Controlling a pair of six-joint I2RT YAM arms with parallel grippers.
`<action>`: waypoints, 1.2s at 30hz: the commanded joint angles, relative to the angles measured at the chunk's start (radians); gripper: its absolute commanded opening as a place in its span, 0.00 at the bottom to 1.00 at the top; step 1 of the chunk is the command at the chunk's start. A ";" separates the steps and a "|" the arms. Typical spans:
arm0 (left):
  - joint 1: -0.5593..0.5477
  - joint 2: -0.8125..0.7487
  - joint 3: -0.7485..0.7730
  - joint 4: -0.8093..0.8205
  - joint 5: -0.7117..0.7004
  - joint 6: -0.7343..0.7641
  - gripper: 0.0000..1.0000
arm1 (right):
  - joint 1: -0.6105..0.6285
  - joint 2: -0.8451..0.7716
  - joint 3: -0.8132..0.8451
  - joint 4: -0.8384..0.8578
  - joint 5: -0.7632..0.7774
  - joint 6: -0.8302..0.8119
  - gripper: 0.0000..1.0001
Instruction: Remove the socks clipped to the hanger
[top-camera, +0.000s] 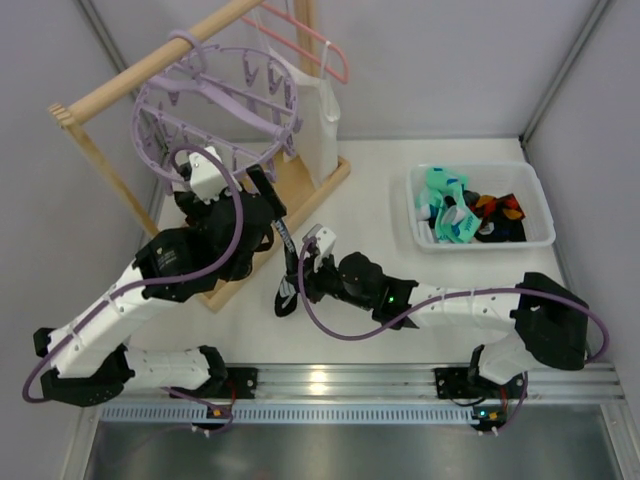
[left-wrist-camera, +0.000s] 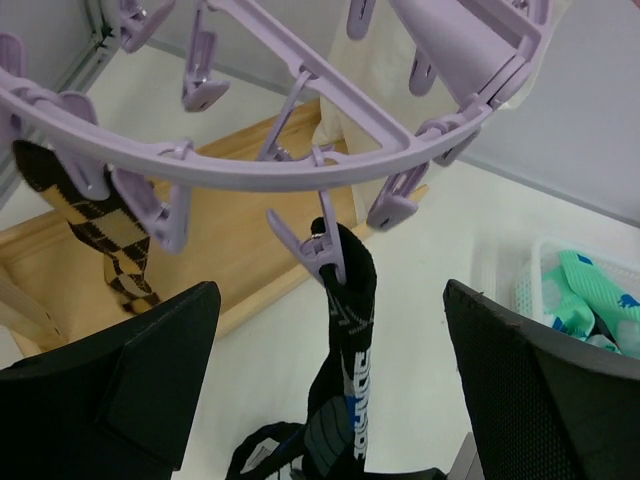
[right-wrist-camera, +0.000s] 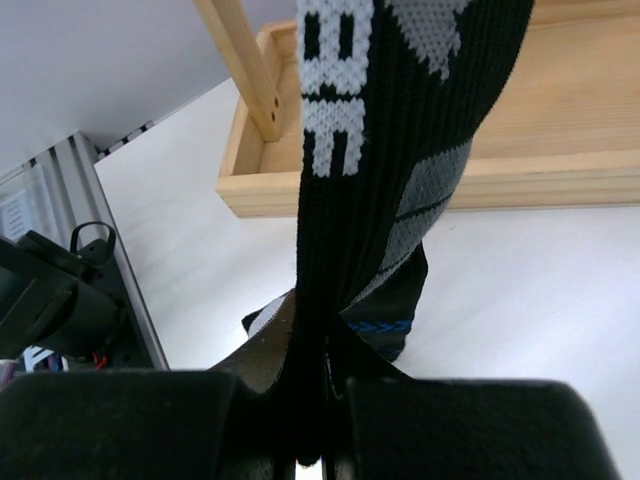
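The round lavender hanger (top-camera: 215, 100) hangs from the wooden rail. One of its clips (left-wrist-camera: 325, 250) holds the top of a black sock (left-wrist-camera: 350, 340) with white lettering, which hangs down taut. My left gripper (left-wrist-camera: 335, 400) is open, its wide fingers (left-wrist-camera: 130, 390) on either side of that sock just below the clip, not touching it. My right gripper (right-wrist-camera: 320, 420) is shut on the lower part of the same black sock (right-wrist-camera: 380, 130), seen in the top view as the sock (top-camera: 285, 290) trailing below the gripper (top-camera: 298, 262). A brown checked sock (left-wrist-camera: 110, 235) hangs clipped at the ring's left.
A white basket (top-camera: 535, 205) at the right holds mint-green and black socks (top-camera: 470, 212). The wooden rail frame (top-camera: 150, 65) stands on a wooden base (top-camera: 300, 185). A long white cloth (top-camera: 320, 120) and a thin pink coat hanger (top-camera: 310, 40) hang behind the lavender ring.
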 joint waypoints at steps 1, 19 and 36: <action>0.001 0.035 0.025 0.039 -0.059 0.006 0.96 | -0.014 -0.040 -0.002 0.020 -0.061 0.034 0.00; 0.168 0.144 0.024 0.048 -0.075 -0.006 0.75 | -0.015 -0.043 0.007 0.022 -0.093 0.045 0.00; 0.270 0.171 -0.021 0.185 -0.021 0.110 0.31 | -0.011 -0.033 0.006 0.034 -0.141 0.061 0.00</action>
